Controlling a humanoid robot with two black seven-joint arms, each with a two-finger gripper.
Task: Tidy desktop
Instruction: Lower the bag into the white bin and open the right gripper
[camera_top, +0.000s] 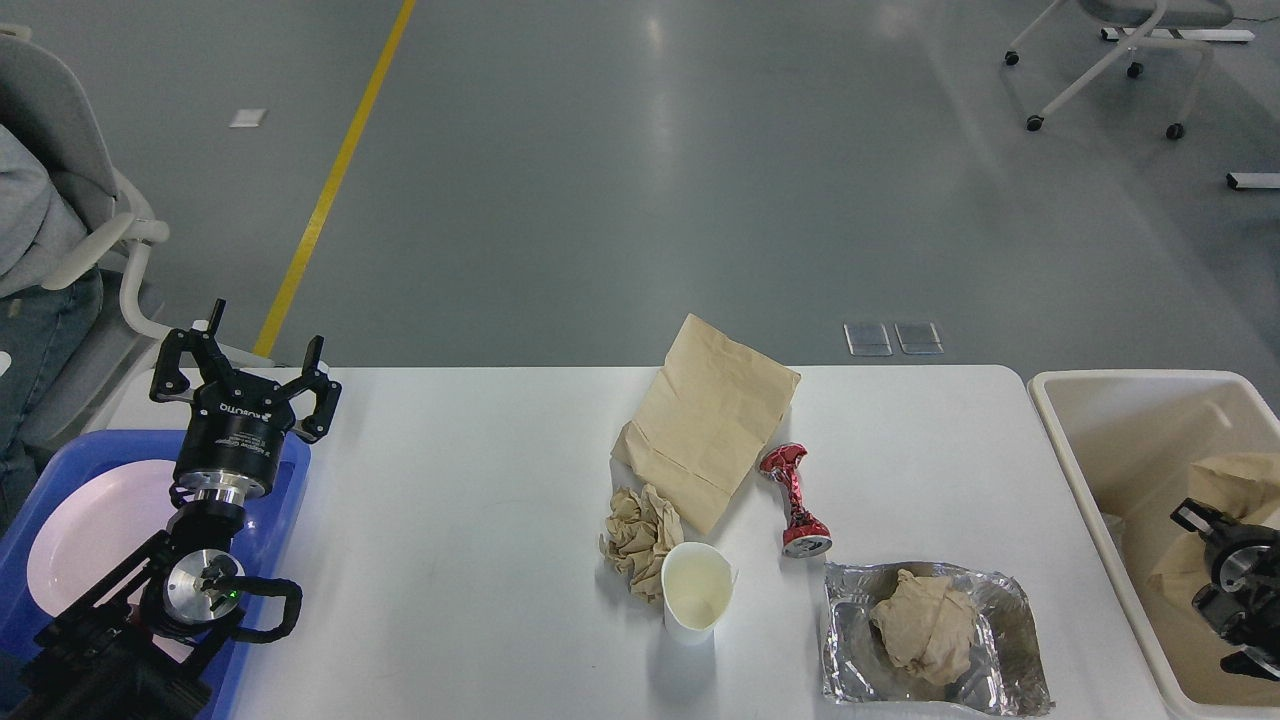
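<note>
At the left of the frame, small white lettering runs across the black cylindrical body of the left gripper (246, 377); it appears upside down and is too small to read with certainty. No other text is legible.

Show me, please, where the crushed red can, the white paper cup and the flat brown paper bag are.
Crushed red can (793, 500), head view, twisted middle.
White paper cup (695, 590), head view, inside wall.
Flat brown paper bag (708, 420), head view, centre.
</note>
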